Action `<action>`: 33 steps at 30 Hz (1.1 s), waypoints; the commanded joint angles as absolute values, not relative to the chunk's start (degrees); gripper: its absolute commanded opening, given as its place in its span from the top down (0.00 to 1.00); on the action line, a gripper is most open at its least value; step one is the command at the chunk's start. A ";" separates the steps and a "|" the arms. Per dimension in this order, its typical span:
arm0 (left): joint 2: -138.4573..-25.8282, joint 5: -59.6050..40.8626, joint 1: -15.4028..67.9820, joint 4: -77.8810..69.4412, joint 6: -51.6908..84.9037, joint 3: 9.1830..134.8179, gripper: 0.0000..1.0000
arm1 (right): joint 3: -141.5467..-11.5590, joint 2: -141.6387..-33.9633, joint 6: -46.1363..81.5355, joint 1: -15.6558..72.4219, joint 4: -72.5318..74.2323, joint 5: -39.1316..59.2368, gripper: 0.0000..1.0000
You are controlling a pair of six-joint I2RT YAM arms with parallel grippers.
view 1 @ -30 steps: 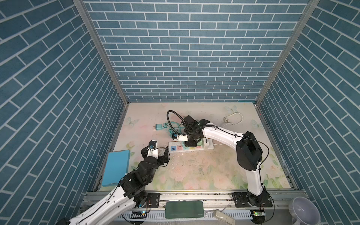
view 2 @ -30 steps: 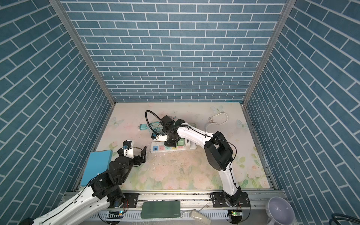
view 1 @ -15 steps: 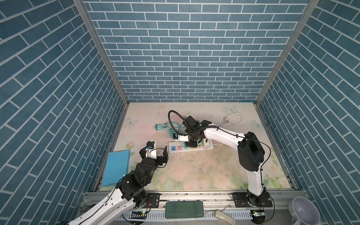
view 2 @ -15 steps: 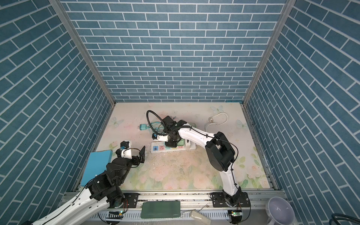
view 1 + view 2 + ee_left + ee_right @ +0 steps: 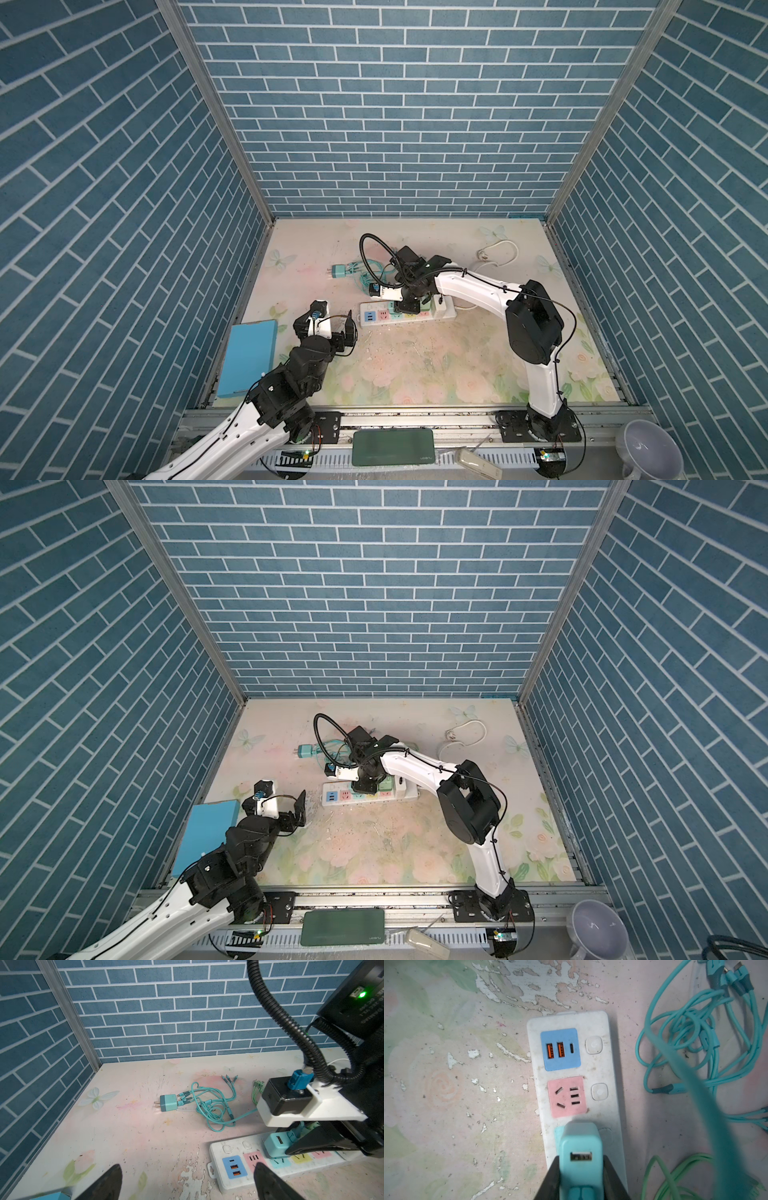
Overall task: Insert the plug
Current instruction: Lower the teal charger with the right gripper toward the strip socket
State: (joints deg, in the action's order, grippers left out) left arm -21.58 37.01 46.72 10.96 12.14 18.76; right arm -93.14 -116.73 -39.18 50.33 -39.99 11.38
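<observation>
Supporting table (image 5: 415, 374): worn and flaking around the right gripper (image 5: 581, 1169); nothing pins what lies on it.
Power strip (image 5: 610, 1059): directly under that gripper, unbraced; a skewed push could slide it.
Left gripper (image 5: 187, 1167): jaws wide, empty, near the strip's USB end.
Right gripper: pinched narrow on the plug (image 5: 580, 1142).
Plug: between the fingers, over the teal socket (image 5: 557, 1132); prongs hidden, perhaps only part-seated; tilt would jam them.
Cable (image 5: 695, 1095): slung beside the gripper; may snag and drag the plug askew during the press.
</observation>
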 commanded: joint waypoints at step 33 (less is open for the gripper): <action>-41.17 37.02 33.29 16.07 18.92 30.87 0.00 | -72.77 -121.60 -30.97 48.34 -29.22 11.58 1.00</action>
State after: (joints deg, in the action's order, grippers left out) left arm -39.40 39.75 35.48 15.86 17.10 28.99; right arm -80.90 -113.30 -35.92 49.34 -23.40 13.43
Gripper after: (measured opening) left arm 0.995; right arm 0.288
